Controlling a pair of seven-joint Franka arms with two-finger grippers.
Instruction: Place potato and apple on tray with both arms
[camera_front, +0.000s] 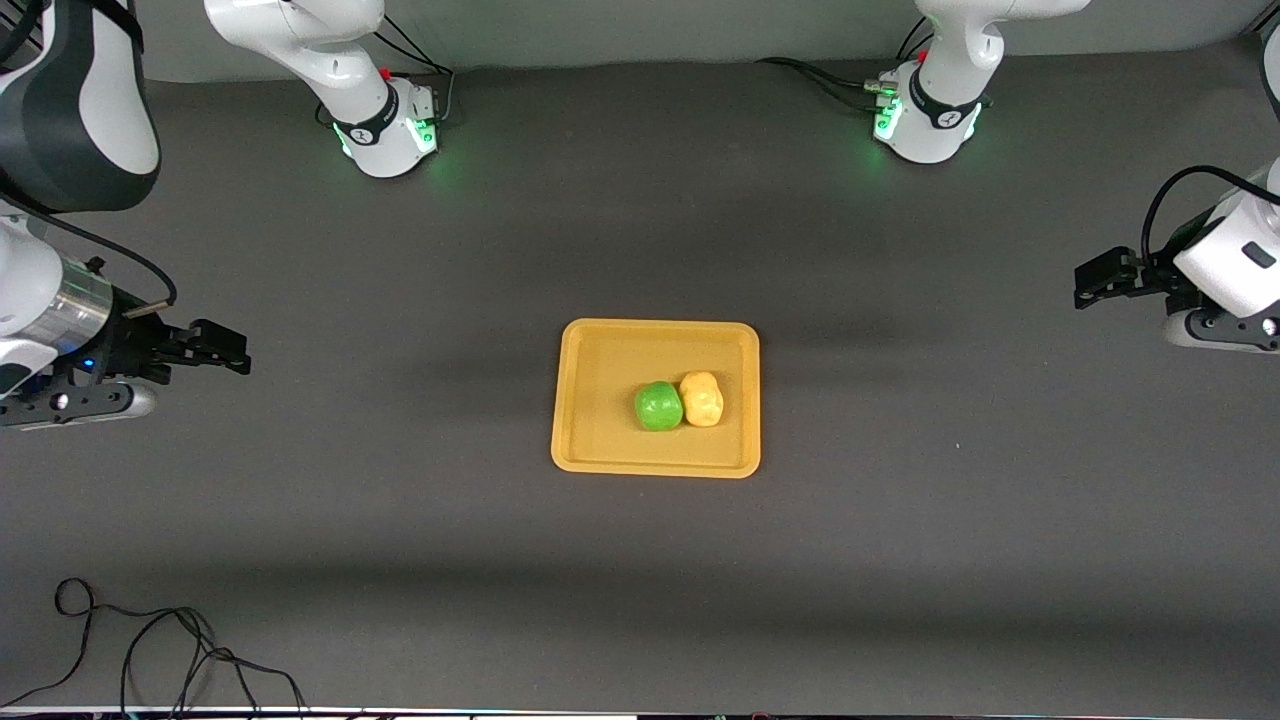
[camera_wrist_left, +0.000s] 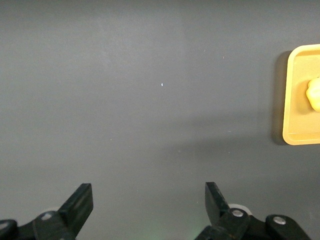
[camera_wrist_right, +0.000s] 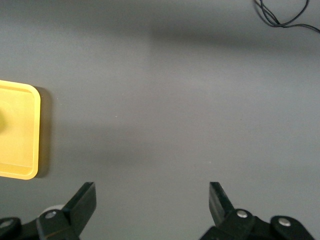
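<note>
The yellow-orange tray lies in the middle of the table. On it the green apple and the pale yellow-tan potato sit touching, the potato toward the left arm's end. My left gripper is open and empty over bare table at the left arm's end, well away from the tray. My right gripper is open and empty over bare table at the right arm's end. The left wrist view shows the tray's edge and a bit of the potato. The right wrist view shows the tray's corner.
A loose black cable lies on the table near the front camera at the right arm's end; it also shows in the right wrist view. The arm bases stand along the table's back edge.
</note>
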